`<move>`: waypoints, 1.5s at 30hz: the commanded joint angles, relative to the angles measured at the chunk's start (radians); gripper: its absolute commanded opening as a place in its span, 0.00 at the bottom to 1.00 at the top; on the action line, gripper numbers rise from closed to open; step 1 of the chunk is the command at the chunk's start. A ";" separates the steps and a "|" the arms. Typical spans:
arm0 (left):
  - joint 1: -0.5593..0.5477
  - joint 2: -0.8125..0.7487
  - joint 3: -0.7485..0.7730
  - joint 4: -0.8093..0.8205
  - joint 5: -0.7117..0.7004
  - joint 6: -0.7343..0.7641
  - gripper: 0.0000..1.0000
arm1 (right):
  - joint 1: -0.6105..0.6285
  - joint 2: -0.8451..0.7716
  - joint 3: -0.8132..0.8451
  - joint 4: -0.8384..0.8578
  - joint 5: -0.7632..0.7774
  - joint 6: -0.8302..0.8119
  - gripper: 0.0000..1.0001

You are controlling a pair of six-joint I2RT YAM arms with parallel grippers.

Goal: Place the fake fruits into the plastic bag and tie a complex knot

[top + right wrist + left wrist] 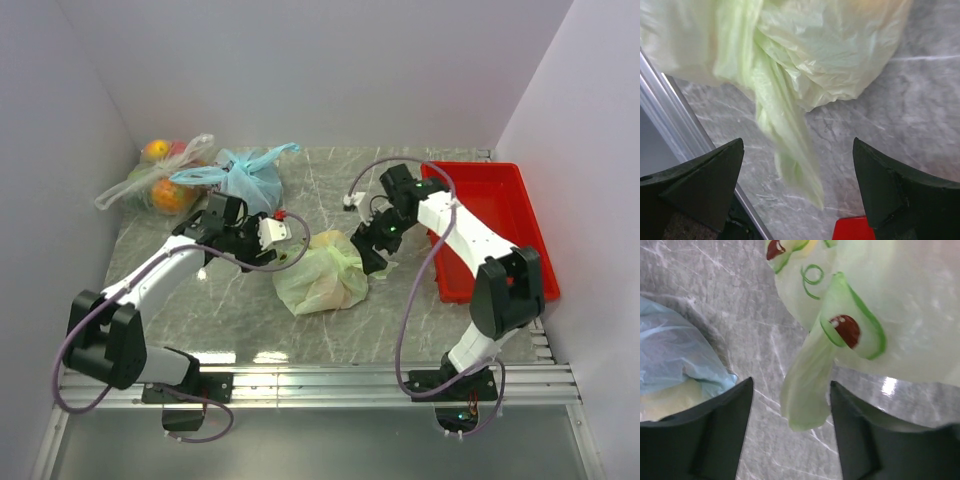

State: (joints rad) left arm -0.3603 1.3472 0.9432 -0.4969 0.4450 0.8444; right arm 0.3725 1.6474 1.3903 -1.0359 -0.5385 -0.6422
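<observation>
The pale green plastic bag (pixel 322 275) lies bulging at the middle of the table. A yellow-orange tint shows through it, but the fake fruits are hidden inside. My left gripper (pixel 293 240) is at the bag's left top corner. In the left wrist view it (pixel 790 440) is open, with a loose bag handle (pixel 807 385) hanging between the fingers, untouched. My right gripper (pixel 368 252) is at the bag's right top corner. In the right wrist view it (pixel 797 190) is open wide, with the other twisted handle (pixel 790 145) between the fingers, not gripped.
A light blue bag (pixel 250 180) lies just behind the left gripper and shows in the left wrist view (pixel 675 375). A clear bag of orange and red fruits (pixel 160 180) sits at the back left. A red tray (pixel 490 225) stands at the right. Walls close in on three sides.
</observation>
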 commanded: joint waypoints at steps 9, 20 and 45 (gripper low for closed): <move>-0.034 0.165 0.068 0.044 -0.025 0.018 0.05 | 0.026 0.060 -0.109 0.143 0.127 -0.007 0.42; 0.156 0.006 0.005 0.176 -0.101 -0.238 0.00 | -0.172 -0.086 -0.206 0.217 0.227 0.076 0.00; 0.170 0.088 0.041 0.253 -0.098 -0.202 0.00 | -0.270 -0.005 -0.108 0.280 0.156 0.125 0.00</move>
State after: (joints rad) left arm -0.1913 1.3952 0.8619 -0.2821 0.5980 0.6651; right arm 0.1425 1.6138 1.1511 -0.7136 -0.6029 -0.5533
